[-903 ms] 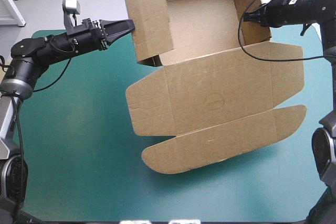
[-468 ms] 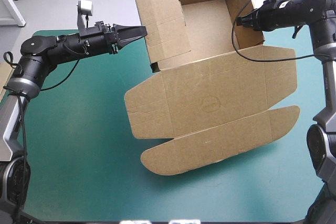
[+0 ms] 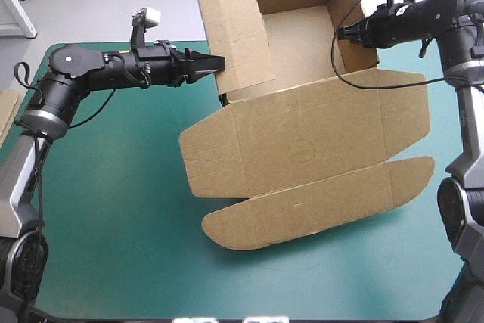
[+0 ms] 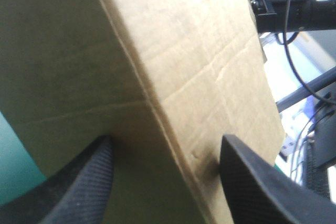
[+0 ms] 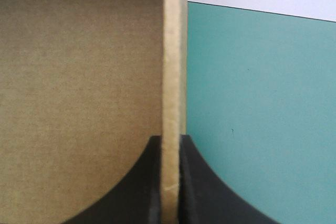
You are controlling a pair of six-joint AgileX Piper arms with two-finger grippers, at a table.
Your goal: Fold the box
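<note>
Brown board, light yet stiff, I judge: the box is held up over the far side of the table, lid flat toward me
I'm clamping the right gripper on the right wall's rim; the left gripper is straddling the left wall, fingers apart; wall rims are looking like the places to take hold

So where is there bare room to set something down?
Free: the teal-green table cover left of the brown cardboard box, and the strip along the near edge. Crowded: the far side, where left end effector and right end effector meet its raised walls.
</note>
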